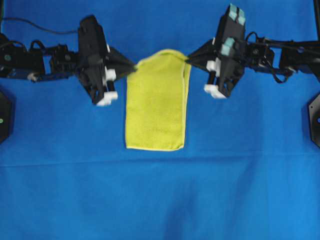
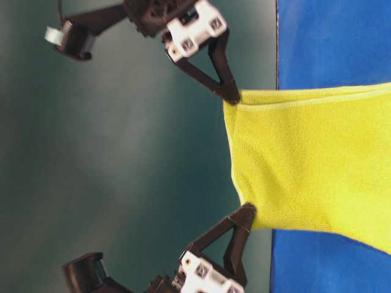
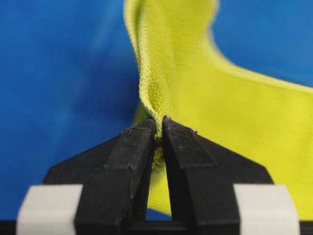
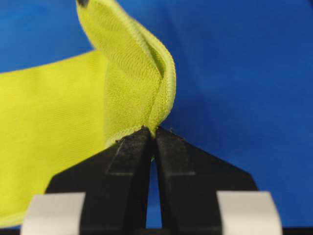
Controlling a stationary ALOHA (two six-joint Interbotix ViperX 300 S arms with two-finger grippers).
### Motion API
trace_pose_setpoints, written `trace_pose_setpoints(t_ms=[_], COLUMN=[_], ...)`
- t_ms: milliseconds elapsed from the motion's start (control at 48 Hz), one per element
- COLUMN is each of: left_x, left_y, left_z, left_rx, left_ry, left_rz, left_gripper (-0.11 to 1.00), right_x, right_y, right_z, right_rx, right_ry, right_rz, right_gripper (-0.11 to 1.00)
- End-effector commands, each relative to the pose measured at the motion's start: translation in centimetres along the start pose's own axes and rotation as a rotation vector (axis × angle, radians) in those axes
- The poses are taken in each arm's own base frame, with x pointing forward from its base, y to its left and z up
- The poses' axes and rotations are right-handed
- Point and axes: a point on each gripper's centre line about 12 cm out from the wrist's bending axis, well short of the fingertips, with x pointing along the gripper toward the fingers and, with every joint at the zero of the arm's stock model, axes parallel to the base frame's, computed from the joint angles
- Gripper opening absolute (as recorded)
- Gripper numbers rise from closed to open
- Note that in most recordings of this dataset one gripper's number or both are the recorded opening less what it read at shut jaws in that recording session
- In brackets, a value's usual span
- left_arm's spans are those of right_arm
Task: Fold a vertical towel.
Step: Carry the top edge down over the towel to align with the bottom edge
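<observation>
the bright yellow rectangular microfibre towel (image 1: 156, 107) with a pale stitched hem is seen lying lengthwise on the blue cloth-covered worktop (image 1: 160, 195), around the middle of the overhead view. its near edge is laid flat on the blue cloth, while its far end is held up off the surface and pinched at both far corners.

the far-left corner is gripped by the left end effector (image 1: 134, 66); in the left wrist view the black fingers (image 3: 132, 161) are clenched on a bunched bit of yellow hem. the far-right corner is gripped by the right end effector (image 1: 188, 59); in the right wrist view its fingers (image 4: 129, 161) are pressed together on a folded corner of the cloth. both black arms are reached in from the sides, at about the same height.

in the table-level view, the raised end is seen stretched between the two fingertips, with a slight inward curve along the edge. a second layer of cloth is visible along the right edge in the overhead view.
</observation>
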Motion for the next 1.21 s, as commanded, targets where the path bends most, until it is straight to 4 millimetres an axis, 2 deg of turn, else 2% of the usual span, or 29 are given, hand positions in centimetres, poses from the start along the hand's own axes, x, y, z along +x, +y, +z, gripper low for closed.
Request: trace_pose_setpoints(t_ms=[0,167,271,562,854,1187], left_x=[-0.5,-0.7,-0.7,1.1,1.7,1.6], left_y=[-1.8,-5.0,-6.3,-9.3,-10.1,-10.1], left_z=[0.7,-0.7,-1.3,-4.4,-6.0,-6.1], left_rx=[0.019,0.059,0.069,0.109,0.123,0.125], left_ry=[-0.014,0.064,0.091,0.134,0.148,0.143], left_rz=[-0.044,-0.126,-0.158,-0.221,-0.239,-0.24], left_gripper=[0.06,0.06,0.06,0.06,0.06,0.06], right_x=[-1.0,-1.1,-1.0,1.2,3.0,3.2], right_y=[1.5,4.5,6.5,9.4,11.1,11.4], right_z=[0.6,-0.4,-0.8,-3.3,-4.5,-4.2], right_rx=[-0.02,-0.062,-0.092,-0.101,-0.106,-0.055], right_ry=[-0.028,0.023,0.037,0.112,0.153,0.157], right_rz=[0.037,0.112,0.162,0.218,0.243,0.242], right_gripper=[0.03,0.03,0.03,0.03,0.03,0.04])
